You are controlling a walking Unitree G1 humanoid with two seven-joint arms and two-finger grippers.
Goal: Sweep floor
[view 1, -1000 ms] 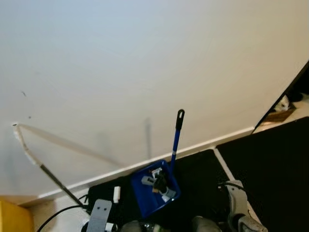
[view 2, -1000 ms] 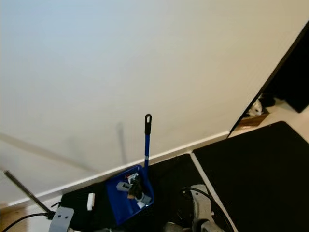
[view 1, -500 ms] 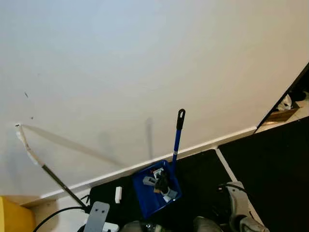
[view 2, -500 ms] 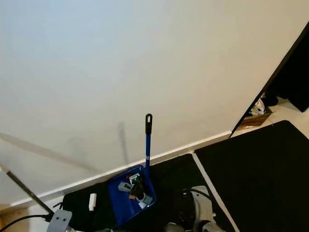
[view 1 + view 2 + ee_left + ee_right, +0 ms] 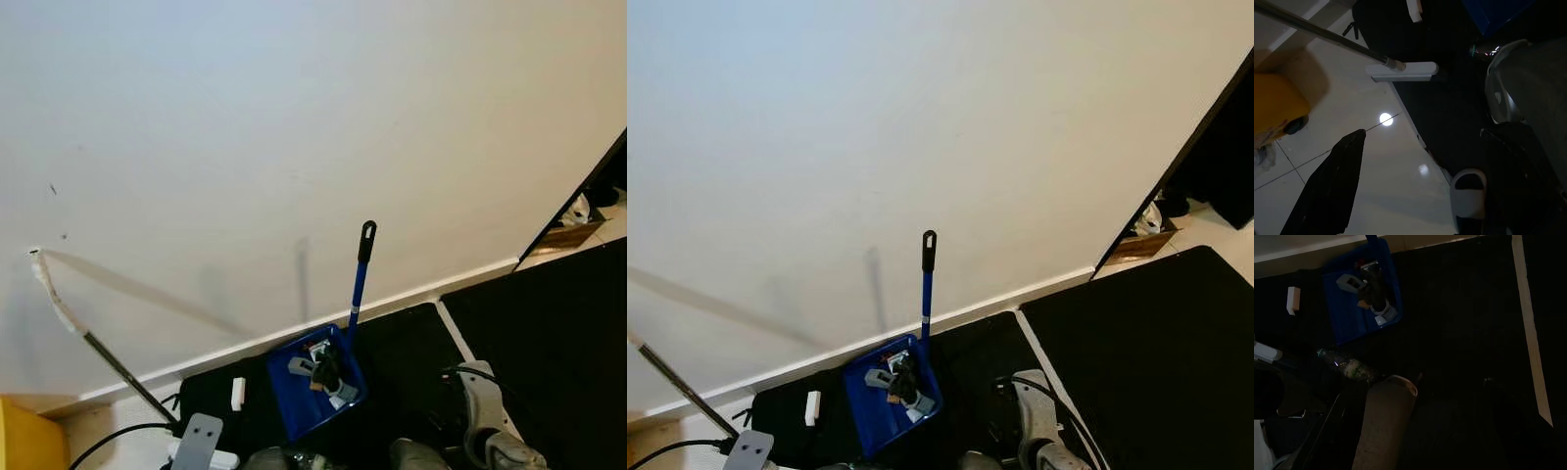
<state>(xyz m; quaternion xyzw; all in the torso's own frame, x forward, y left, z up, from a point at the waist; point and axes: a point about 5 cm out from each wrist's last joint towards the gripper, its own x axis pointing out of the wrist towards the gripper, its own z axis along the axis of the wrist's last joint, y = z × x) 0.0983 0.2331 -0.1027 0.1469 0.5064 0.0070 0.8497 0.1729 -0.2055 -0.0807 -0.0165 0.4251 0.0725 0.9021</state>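
A blue dustpan (image 5: 315, 380) with a long upright handle (image 5: 359, 277) stands on a black mat (image 5: 411, 352) by the wall. Grey and dark scraps lie in it, which the right wrist view (image 5: 1369, 288) also shows. A broom's metal pole (image 5: 108, 357) leans against the wall at the left, and its pale head (image 5: 1402, 71) rests on the floor. My left gripper (image 5: 1422, 134) hangs open over the tiles beside that head, holding nothing. My right arm (image 5: 482, 423) hangs high over the mat.
A small white block (image 5: 236, 392) lies on the mat left of the dustpan. A plastic bottle (image 5: 1349, 367) lies nearer me. A yellow object (image 5: 27, 439) sits at the far left, and a slipper (image 5: 1469, 198) is on the tiles. A second black mat (image 5: 1146, 352) lies to the right.
Only the camera has wobbled slightly. The dustpan, the pole and both arms keep their places.
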